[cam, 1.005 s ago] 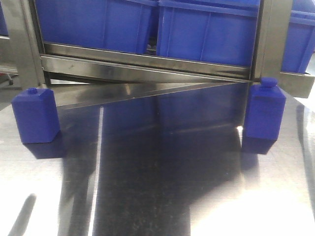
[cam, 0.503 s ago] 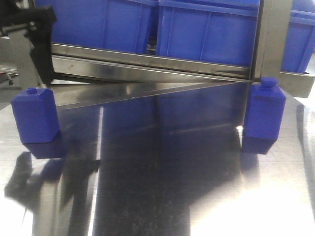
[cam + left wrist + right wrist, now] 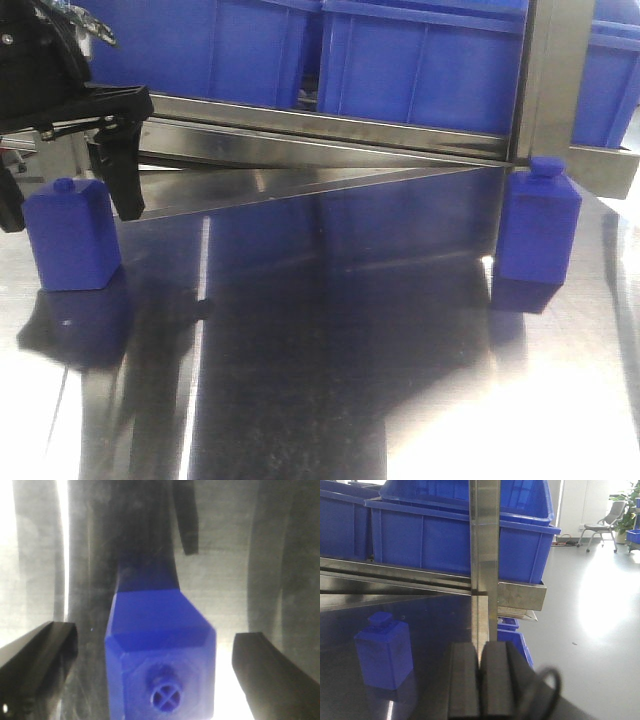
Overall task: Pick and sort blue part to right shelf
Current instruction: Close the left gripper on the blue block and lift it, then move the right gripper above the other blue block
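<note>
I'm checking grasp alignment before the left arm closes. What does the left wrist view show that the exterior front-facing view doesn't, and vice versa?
Only the left wrist view: the cross in the cap of the left blue part, seen from above, with gaps to both fingers. Only the front view: the second blue part, the blue crates and the shelf rail. Both: the open left gripper straddling that part on the steel table.

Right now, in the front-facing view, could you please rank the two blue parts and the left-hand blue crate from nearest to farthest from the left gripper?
1. Left blue part: at the left, standing inside the open left gripper.
2. Left blue crate: raised, just behind the gripper.
3. Right blue part: far right, in front of the steel upright.
</note>
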Robot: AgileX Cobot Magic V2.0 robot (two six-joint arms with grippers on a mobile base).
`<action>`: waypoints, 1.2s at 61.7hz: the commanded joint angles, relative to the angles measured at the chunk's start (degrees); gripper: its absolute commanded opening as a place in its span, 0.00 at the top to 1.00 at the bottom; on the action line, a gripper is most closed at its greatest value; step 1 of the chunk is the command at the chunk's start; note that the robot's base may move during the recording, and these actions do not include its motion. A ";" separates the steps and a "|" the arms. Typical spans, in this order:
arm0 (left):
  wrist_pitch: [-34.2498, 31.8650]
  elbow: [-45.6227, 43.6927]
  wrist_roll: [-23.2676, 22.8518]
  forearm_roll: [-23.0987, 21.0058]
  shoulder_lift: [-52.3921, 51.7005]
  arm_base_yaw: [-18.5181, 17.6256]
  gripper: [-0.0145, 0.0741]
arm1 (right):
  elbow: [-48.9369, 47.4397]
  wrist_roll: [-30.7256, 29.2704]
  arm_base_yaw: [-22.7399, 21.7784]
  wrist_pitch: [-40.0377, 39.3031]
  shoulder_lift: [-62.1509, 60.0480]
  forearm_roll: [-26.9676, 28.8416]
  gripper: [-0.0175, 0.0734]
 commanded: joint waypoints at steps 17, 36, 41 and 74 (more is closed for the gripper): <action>1.06 -1.69 -0.60 0.00 0.80 -0.50 0.42 | -1.32 -0.21 -0.25 -5.22 -1.01 -0.05 0.77; 4.05 -4.98 -0.05 2.44 0.80 -0.50 0.44 | -1.32 -0.21 -0.25 -5.22 -1.01 -0.05 0.77; 5.02 -6.51 0.97 2.44 0.34 -0.50 0.44 | -1.32 -0.21 -0.25 -5.22 -1.01 -0.05 0.77; -15.05 13.17 4.07 8.17 -34.22 -1.89 0.44 | -1.32 -0.21 -0.24 -5.41 -1.01 -0.05 0.77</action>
